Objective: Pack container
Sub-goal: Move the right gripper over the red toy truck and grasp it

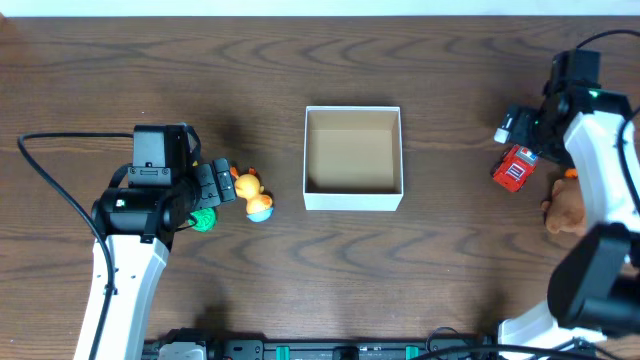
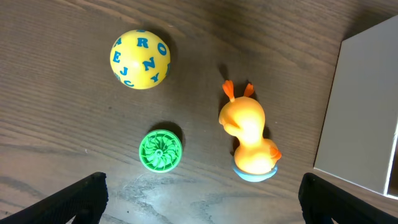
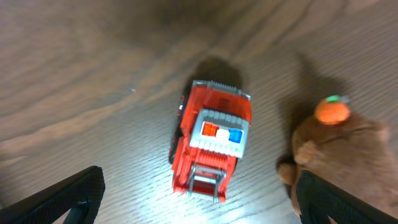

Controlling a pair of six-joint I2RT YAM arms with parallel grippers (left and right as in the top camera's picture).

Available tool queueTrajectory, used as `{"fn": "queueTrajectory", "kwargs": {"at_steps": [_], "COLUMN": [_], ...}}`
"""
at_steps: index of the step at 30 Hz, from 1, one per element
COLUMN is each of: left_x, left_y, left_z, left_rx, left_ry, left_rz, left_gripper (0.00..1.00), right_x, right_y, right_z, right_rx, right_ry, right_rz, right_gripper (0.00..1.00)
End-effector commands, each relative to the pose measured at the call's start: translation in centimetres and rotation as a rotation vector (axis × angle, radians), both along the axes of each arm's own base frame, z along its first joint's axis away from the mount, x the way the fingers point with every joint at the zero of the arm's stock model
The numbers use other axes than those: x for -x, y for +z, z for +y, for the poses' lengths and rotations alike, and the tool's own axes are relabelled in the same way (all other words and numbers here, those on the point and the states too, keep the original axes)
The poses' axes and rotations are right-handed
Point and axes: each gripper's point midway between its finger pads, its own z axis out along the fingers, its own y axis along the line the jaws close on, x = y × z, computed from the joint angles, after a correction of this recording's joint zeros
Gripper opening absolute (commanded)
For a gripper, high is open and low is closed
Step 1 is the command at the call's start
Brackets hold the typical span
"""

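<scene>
Left fingers (image 2: 81, 199), right fingers (image 3: 68, 194) spread empty; rounded orange duck (image 2: 249, 138) (plastic, apparently) could squirt sideways under an off-centre pinch.

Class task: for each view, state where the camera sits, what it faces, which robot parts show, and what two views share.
Overhead: above the table, looking straight down at the container; left arm, right arm show.
Left wrist: on left arm, looking down at duck, green disc, lettered ball; left fingers show.
Right wrist: on right arm, looking down at red truck, brown plush; right fingers show.
Shared: overhead and left wrist show the duck.
</scene>
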Motion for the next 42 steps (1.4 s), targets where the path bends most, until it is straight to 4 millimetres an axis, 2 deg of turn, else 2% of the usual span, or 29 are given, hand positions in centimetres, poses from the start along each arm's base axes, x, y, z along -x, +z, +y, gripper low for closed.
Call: {"fn": "queueTrajectory", "kwargs": {"at_steps": [1, 8, 14, 17, 21, 42], "left_x": [-0.3, -0.3, -0.3, -0.3, -0.3, -0.3], "left_y": [0.7, 0.7, 0.7, 0.7, 0.6, 0.7], "left_z": [0.1, 0.1, 0.1, 0.1, 0.1, 0.1], "left_rx": [0.004, 0.004, 0.004, 0.004, 0.004, 0.004], "left_ry": [0.013, 0.013, 0.013, 0.013, 0.013, 0.013], "left_rz": [-0.016, -0.015, -0.015, -0.015, -0.015, -0.015], "left_gripper": [0.98, 0.98, 0.98, 0.98, 0.98, 0.98], "right_x": [-0.4, -0.8, -0.7, -0.7, -0.7, -0.8], "right_y": [-1.5, -4.9, -6.5, -6.6, -6.6, -6.6], "right_z": [-1.0, -1.2, -1.2, -1.2, -1.2, -1.2], "right_rx": [0.004, -0.009, -0.028, -0.028, -0.028, -0.027], "right_ry": [-0.066, -0.089, -0.119, -0.119, -0.118, -0.118], "right_rz": [0.031, 0.085, 0.114, 0.115, 0.118, 0.111], "right_gripper": [0.99, 0.99, 0.99, 0.96, 0.77, 0.5]}}
